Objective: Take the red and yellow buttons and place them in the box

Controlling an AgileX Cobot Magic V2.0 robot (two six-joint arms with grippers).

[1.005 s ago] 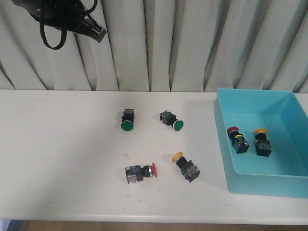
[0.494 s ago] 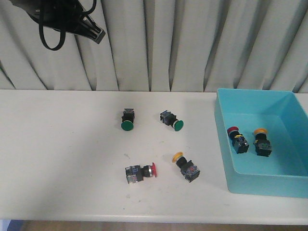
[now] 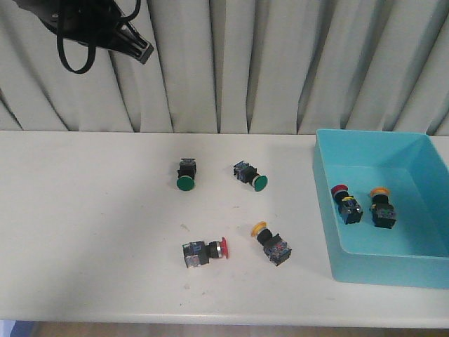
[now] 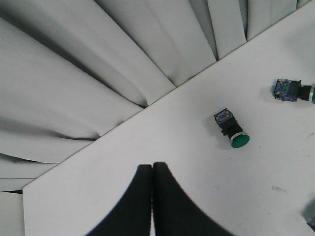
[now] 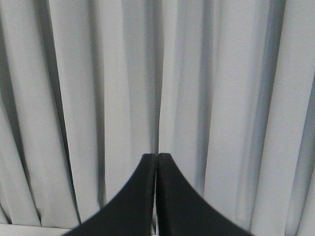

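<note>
1. Buttons left on the table: red-capped button (image 3: 205, 252) and yellow-capped button (image 3: 272, 243), lower centre.
2. Box (image 3: 331, 242), right side, already holds one red (image 3: 346, 203) and one yellow (image 3: 381, 206).
3. Green buttons (image 3: 185, 174) lie mid-frame.
4. Left gripper (image 4: 152, 169) hangs raised at upper left, fingers closed and empty; right gripper (image 5: 157, 160) is likewise closed, facing the curtain (image 5: 221, 88).

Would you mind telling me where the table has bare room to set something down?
The table's whole left part, left of the green buttons, is bare. The box's front half is free too. The middle is crowded with four buttons.
</note>
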